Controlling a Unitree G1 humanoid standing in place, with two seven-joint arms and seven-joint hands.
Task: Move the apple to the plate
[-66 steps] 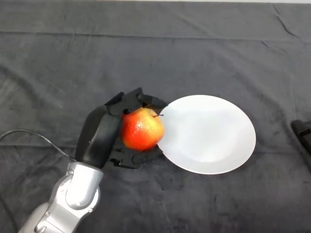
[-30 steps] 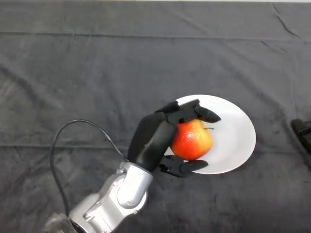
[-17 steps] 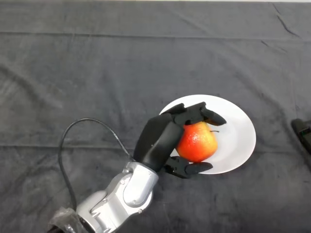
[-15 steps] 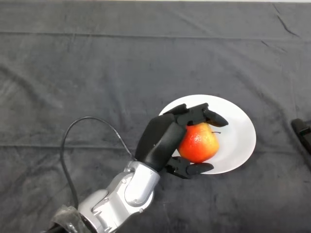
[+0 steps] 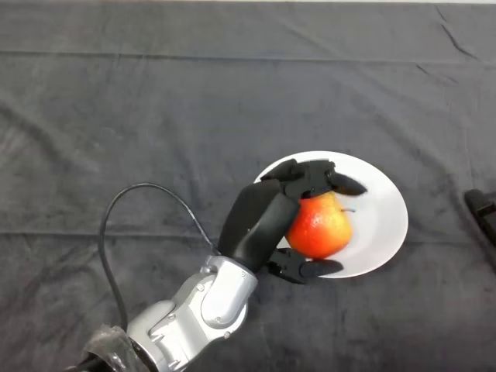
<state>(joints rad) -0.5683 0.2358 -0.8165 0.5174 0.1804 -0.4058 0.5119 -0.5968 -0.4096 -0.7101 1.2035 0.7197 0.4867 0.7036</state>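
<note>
A red and yellow apple [image 5: 319, 225] is over the left part of a white plate [image 5: 380, 209] in the middle right of the dark cloth. My left hand [image 5: 260, 221] reaches in from the lower left and is starting to open around the apple, with fingers [image 5: 325, 177] curled over its far side and the thumb [image 5: 306, 269] under its near side. I cannot tell whether the apple rests on the plate or is just above it. The hand hides the plate's left rim.
A black object [image 5: 485, 211] lies at the right edge of the view, to the right of the plate. The dark cloth [image 5: 155, 116] covers the whole table.
My hand has carried the apple rightward from beside the plate's left rim to over the plate. In the last half second it has shifted only slightly to the right.
</note>
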